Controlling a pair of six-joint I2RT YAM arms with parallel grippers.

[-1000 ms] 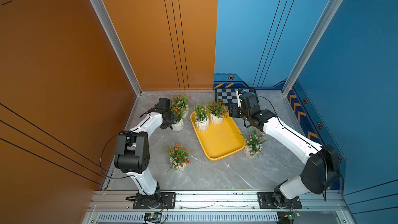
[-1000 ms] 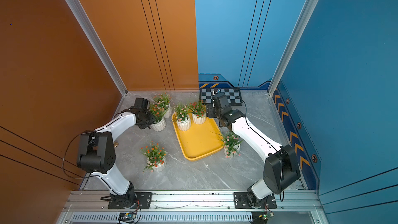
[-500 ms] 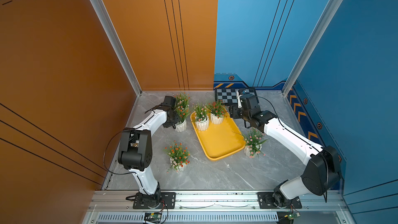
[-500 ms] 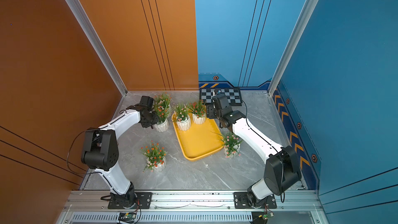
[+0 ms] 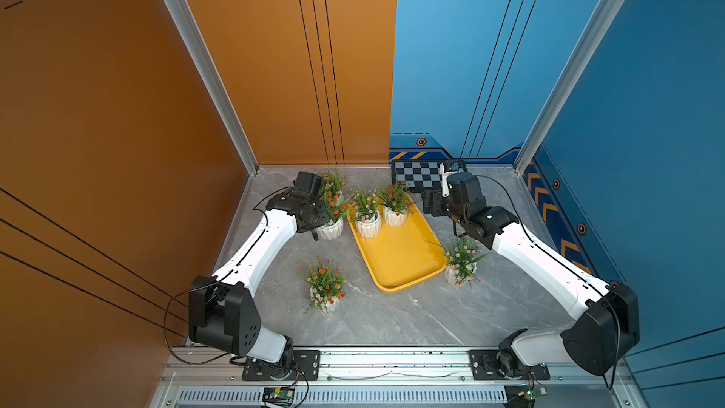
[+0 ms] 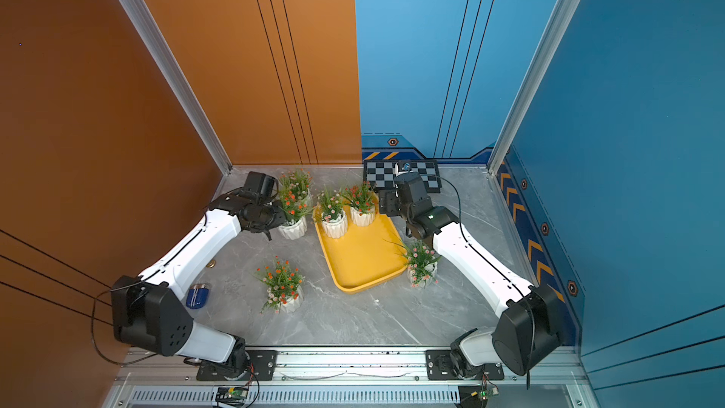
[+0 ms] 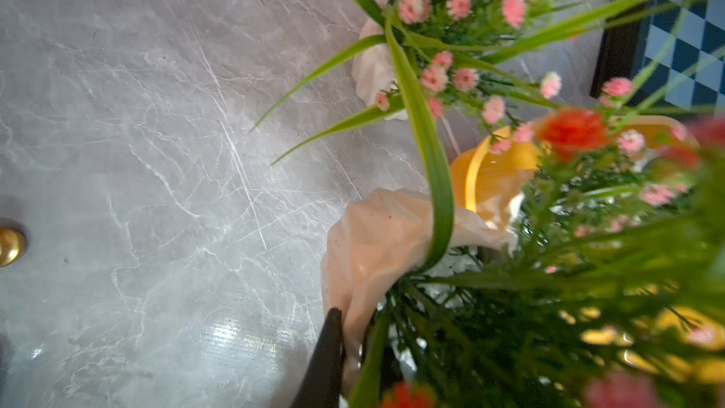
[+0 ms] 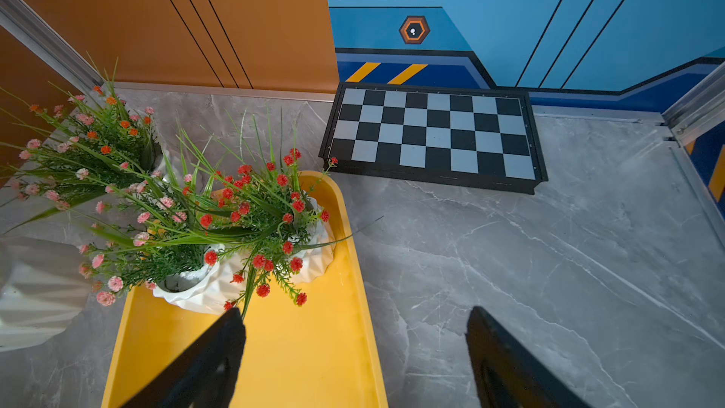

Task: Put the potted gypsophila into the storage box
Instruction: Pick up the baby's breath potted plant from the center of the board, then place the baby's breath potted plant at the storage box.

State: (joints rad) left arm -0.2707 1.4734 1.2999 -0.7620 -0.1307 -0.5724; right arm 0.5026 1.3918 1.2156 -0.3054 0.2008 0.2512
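Grip: left gripper (image 7: pixel 353 327) clamped on rim of potted gypsophila (image 5: pixel 330 228) | storage box (image 5: pixel 404 253) at pot's 3 o'clock, just beside, long axis 11-to-5 in a top view | right gripper (image 8: pixel 355 312) fingers apart, empty, over box's 1 o'clock edge | left arm nearer

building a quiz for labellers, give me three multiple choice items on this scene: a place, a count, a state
1. How many potted gypsophila stand in the storage box? A none; B two; C four.
2. Where is the checkered board? A in the box; B by the arm bases; C at the table's far edge.
3. The right gripper is: A open, empty; B shut on a pot; C shut on the box rim.
Key: 1 B, two white pots stand on its yellow floor; 2 C, it lies beyond the box; 3 A, its jaws stand apart, nothing between.
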